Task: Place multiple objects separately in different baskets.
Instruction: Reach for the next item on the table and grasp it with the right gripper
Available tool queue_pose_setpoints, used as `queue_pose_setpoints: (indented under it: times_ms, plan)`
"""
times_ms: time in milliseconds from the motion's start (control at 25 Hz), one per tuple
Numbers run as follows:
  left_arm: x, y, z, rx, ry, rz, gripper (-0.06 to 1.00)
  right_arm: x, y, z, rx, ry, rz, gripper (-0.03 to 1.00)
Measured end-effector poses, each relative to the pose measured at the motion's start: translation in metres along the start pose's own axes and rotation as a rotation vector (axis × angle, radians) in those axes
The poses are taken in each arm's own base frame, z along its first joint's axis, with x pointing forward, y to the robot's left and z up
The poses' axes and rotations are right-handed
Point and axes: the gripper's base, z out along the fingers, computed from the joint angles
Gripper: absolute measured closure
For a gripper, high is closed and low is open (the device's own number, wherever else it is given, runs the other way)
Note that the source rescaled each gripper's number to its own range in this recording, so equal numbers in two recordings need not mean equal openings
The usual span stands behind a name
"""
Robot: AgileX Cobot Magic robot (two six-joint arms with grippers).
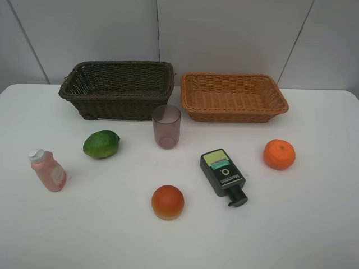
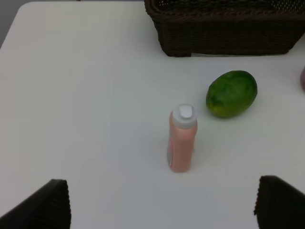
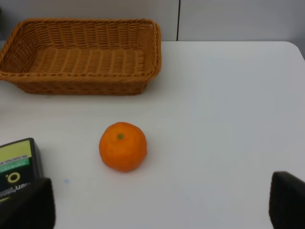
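Note:
On the white table lie a green lime (image 1: 101, 144), an orange tangerine (image 1: 279, 154), a red-yellow apple (image 1: 168, 202), a pink white-capped bottle (image 1: 47, 170) standing upright, a mauve cup (image 1: 166, 126) upright, and a dark flat bottle with a green label (image 1: 223, 175) lying down. The dark brown basket (image 1: 118, 88) and the light orange basket (image 1: 233, 96) stand at the back, both with nothing in them. My left gripper (image 2: 162, 210) is open, short of the pink bottle (image 2: 182, 138) and lime (image 2: 231, 93). My right gripper (image 3: 159, 207) is open, short of the tangerine (image 3: 123, 146). Neither gripper shows in the exterior high view.
A grey panelled wall rises behind the baskets. The table's back edge runs just behind them. The dark basket (image 2: 224, 26) shows in the left wrist view, and the orange basket (image 3: 78, 55) and dark bottle (image 3: 16, 167) in the right wrist view.

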Motion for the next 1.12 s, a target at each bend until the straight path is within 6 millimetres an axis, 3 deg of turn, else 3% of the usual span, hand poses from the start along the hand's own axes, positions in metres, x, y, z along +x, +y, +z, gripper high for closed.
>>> queue_pose_setpoints:
  times_ms: [160,360,600,720,960,1120]
  plan:
    - [0.000,0.000,0.000,0.000,0.000,0.000,-0.06,-0.017,0.000,0.007,-0.001,0.066,-0.003,0.06]
    - [0.000,0.000,0.000,0.000,0.000,0.000,-0.06,-0.044,0.003,0.049,-0.005,0.293,-0.015,0.06]
    - [0.000,0.000,0.000,-0.001,0.000,0.001,-0.06,-0.074,0.013,0.130,-0.046,0.509,0.013,0.06]
    - [0.000,0.000,0.000,-0.001,0.000,0.001,-0.06,-0.079,0.016,0.170,-0.047,0.618,0.014,0.06]
    - [0.000,0.000,0.000,-0.001,0.000,0.001,-0.06,-0.077,0.020,0.238,-0.043,0.800,0.008,0.06]
    - [0.000,0.000,0.000,-0.001,0.000,0.001,-0.06,-0.071,0.021,0.268,-0.042,0.843,0.006,0.05]
